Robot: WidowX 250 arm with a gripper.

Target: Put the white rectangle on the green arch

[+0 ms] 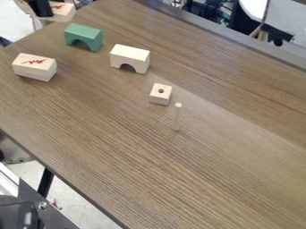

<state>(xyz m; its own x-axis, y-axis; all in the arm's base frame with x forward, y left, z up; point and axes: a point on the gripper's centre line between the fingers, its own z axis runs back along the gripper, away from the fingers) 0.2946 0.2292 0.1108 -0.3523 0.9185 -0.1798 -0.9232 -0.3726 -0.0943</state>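
At the top left corner, a black part of my gripper (40, 8) shows beside a white rectangle (61, 10) with a red mark, near the table's edge; whether it holds the block is unclear. The green arch (83, 36) stands upright below and to the right of them, with nothing on top. Another white rectangular block (35, 66) with a red mark lies near the left edge, and a line runs along its side.
A white arch (129, 58) stands right of the green one. Farther right are a small wooden cube (161, 94) with a hole and an upright thin peg (177, 117). The wooden table (179, 179) has its front edge at lower left.
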